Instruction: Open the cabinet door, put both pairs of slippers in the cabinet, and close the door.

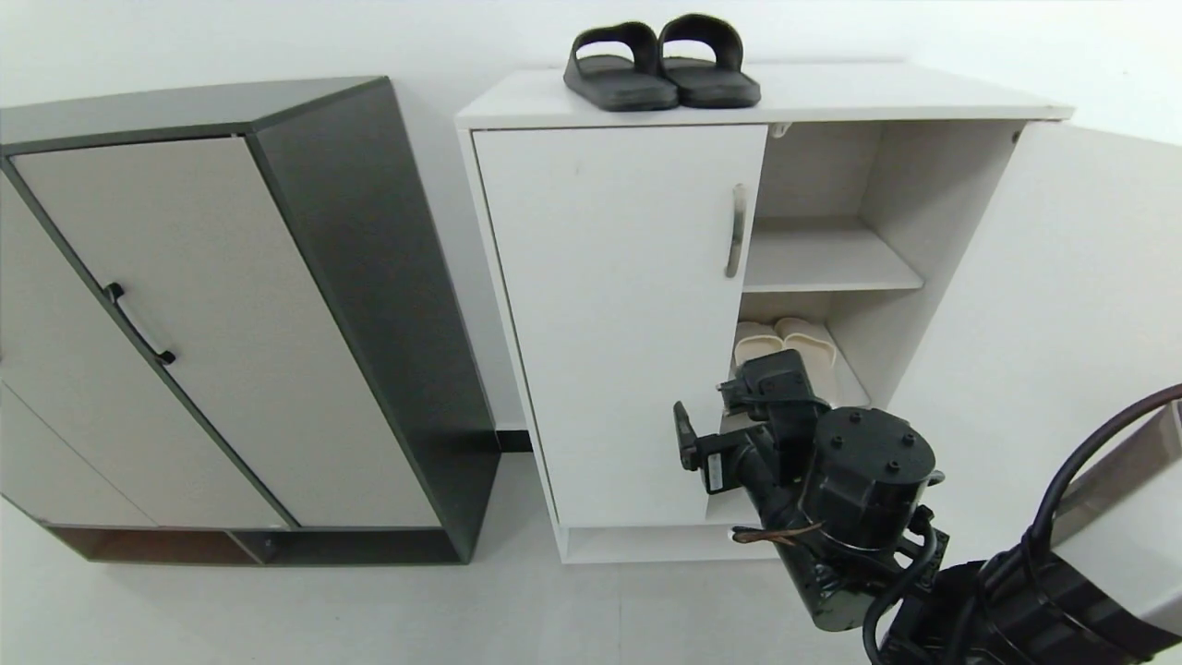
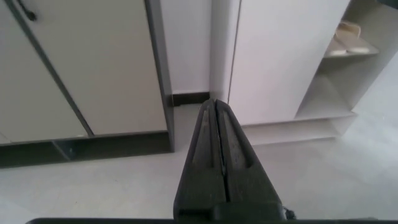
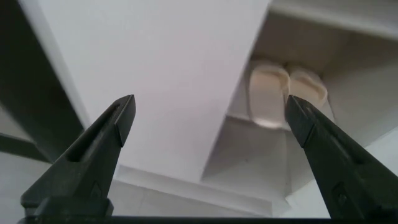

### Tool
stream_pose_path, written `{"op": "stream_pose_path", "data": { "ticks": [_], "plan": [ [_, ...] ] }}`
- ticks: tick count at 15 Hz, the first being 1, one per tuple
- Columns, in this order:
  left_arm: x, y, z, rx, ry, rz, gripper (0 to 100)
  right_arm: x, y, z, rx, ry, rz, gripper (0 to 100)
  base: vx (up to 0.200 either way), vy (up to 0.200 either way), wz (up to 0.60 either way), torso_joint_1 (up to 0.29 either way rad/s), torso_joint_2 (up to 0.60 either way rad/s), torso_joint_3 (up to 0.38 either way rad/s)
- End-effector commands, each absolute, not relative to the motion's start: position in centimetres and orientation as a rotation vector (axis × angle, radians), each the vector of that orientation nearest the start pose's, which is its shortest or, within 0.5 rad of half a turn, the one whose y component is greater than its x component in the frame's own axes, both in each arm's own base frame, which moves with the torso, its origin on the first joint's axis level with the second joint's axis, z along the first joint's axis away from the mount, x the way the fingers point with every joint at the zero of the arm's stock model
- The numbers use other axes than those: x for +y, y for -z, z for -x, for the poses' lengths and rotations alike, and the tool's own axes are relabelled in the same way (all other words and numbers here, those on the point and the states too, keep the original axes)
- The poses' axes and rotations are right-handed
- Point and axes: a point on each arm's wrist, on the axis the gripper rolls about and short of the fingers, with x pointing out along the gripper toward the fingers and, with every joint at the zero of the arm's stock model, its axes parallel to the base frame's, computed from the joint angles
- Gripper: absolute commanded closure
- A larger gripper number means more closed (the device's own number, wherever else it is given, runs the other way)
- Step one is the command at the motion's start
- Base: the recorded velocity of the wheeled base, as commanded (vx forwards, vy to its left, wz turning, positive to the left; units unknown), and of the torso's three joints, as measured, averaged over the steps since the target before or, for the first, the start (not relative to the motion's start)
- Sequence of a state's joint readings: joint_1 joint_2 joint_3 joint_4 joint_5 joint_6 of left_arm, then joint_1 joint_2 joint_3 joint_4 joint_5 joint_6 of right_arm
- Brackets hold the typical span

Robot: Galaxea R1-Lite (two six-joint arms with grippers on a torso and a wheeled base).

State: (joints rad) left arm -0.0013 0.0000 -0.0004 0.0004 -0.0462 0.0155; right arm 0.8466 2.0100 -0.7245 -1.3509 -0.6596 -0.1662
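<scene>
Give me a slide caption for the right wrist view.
Open right claw facing cream slippers shelved inside the white cabinet.

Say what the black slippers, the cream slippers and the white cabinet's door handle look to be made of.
Black slippers: probably moulded foam or rubber, matt, with thick one-piece straps. Cream slippers: likely soft foam, matt, rounded edges. Door handle: seemingly brushed metal, with a grey sheen.

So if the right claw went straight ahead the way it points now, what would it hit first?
Probably the closed white door, near its free edge. The cream slippers sit deeper inside the open side. Depth is unclear.
</scene>
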Motion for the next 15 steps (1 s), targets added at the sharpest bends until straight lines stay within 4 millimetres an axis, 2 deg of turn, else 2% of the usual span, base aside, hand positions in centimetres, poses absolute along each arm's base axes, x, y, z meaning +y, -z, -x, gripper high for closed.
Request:
{"op": "stream_pose_path", "data": {
  "ticks": [1,9,15],
  "plan": [
    [-0.10,-7.54,2.27,0.003,0.048,-0.015,100,25.03,-13.01,-24.04,-0.059,-0.181,0.126,0,0.000,0.000,0.00,0.085,-0.50,-0.354],
    [-0.10,-7.54,2.27,0.003,0.048,-0.015,100,25.04,-13.07,-24.12,-0.063,-0.181,0.119,0,0.000,0.000,0.00,0.126,-0.46,-0.331],
    [-0.10,-7.54,2.27,0.003,0.048,-0.015,100,25.05,-13.03,-24.13,-0.068,-0.181,0.114,0,0.000,0.000,0.00,0.182,-0.49,-0.311]
  ]
}}
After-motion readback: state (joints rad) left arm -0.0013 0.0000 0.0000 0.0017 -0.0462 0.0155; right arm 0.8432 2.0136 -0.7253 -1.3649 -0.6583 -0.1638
